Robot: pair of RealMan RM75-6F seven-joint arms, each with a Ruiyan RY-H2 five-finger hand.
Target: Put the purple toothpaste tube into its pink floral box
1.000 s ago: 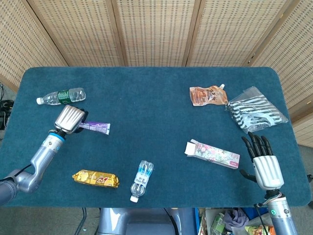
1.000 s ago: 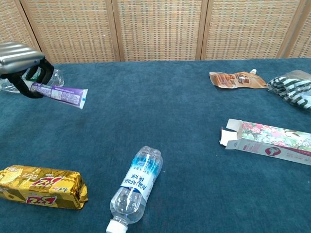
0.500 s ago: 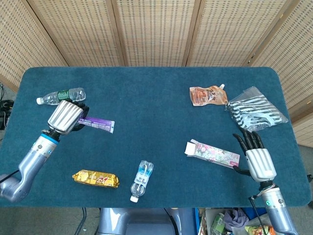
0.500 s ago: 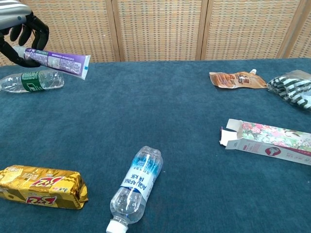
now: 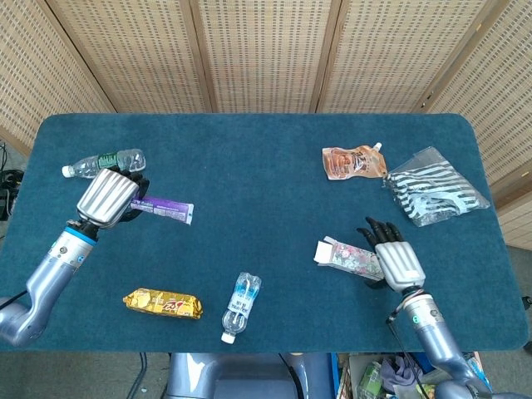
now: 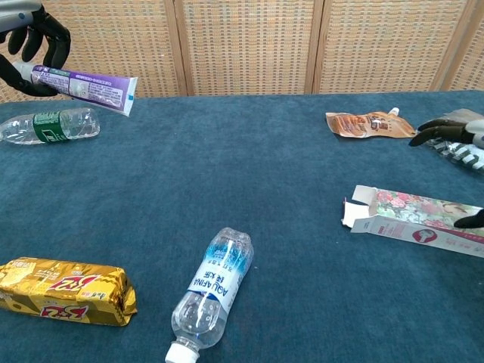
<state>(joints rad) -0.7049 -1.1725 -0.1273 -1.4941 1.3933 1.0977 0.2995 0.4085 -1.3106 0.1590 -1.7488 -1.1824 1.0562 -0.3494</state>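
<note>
My left hand [image 5: 110,196] grips the cap end of the purple toothpaste tube [image 5: 167,209] and holds it in the air above the left side of the table. In the chest view the tube [image 6: 87,80] sticks out rightward from the left hand [image 6: 34,41], above a green-labelled bottle. The pink floral box [image 5: 343,255] lies flat at the right, its open flap end facing left. My right hand [image 5: 392,256] hovers over the box's right end with fingers spread. In the chest view its fingers [image 6: 446,131] reach past the box [image 6: 412,218] and nothing is held.
A green-labelled water bottle [image 5: 104,162] lies at the far left. A gold snack pack [image 5: 162,303] and a clear water bottle [image 5: 241,304] lie near the front edge. An orange pouch [image 5: 353,162] and a striped bag [image 5: 434,189] sit at the back right.
My left hand has lifted the tube off the table and holds it higher. My right hand has moved from the front right edge leftward over the box's right end.
</note>
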